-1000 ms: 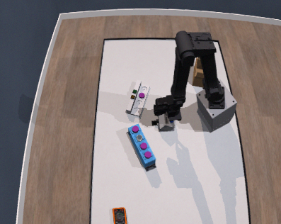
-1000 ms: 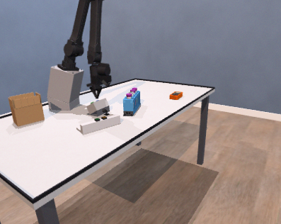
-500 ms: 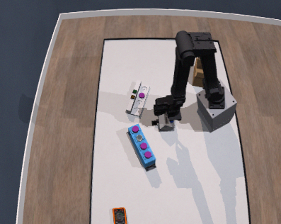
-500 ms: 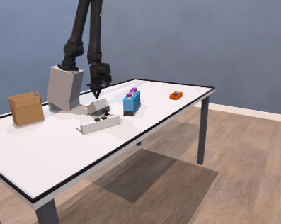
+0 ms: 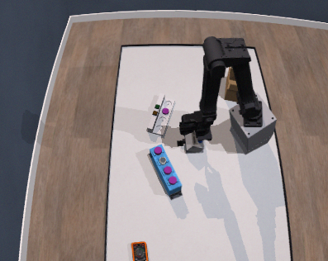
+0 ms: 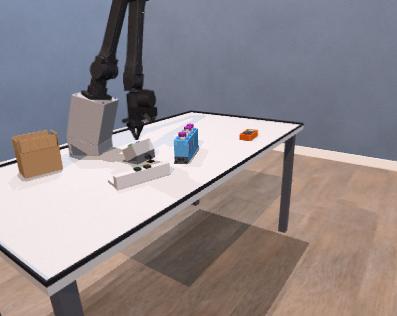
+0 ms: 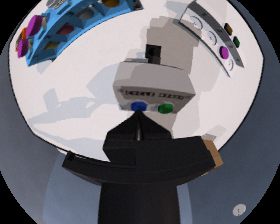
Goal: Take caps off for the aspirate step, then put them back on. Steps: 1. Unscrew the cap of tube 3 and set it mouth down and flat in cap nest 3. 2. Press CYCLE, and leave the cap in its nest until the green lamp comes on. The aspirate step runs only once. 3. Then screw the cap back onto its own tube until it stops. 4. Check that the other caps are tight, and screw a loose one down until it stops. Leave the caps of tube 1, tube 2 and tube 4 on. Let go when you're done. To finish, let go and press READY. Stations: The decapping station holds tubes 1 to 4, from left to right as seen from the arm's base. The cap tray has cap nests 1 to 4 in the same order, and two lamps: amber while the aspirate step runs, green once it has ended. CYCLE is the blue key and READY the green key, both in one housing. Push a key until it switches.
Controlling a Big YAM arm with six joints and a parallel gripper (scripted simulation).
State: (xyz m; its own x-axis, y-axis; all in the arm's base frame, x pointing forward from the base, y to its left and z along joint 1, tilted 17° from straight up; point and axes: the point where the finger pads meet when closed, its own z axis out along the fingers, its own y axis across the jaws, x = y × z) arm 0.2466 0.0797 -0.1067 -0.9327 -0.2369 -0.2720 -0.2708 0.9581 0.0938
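The blue decapping station (image 5: 174,187) (image 6: 179,148) (image 7: 91,19) holds four tubes. Three carry magenta caps; the second tube from the far end (image 5: 162,159) stands open. Its magenta cap (image 5: 165,111) (image 7: 224,51) lies in a nest of the white cap tray (image 5: 154,125) (image 6: 138,177) (image 7: 203,22), beside the two lamps (image 5: 156,109); I cannot tell which lamp is lit. The grey key housing (image 5: 193,147) (image 6: 140,150) (image 7: 153,83) shows a blue key (image 7: 138,106) and a green key (image 7: 165,107). My gripper (image 6: 136,135) (image 7: 138,113) is shut and empty, its tips right over the blue key.
A cardboard box (image 5: 230,84) (image 6: 37,152) stands beside the arm's grey pedestal (image 5: 254,132) (image 6: 92,125). An orange device (image 5: 139,250) (image 6: 248,134) lies near the far table edge.
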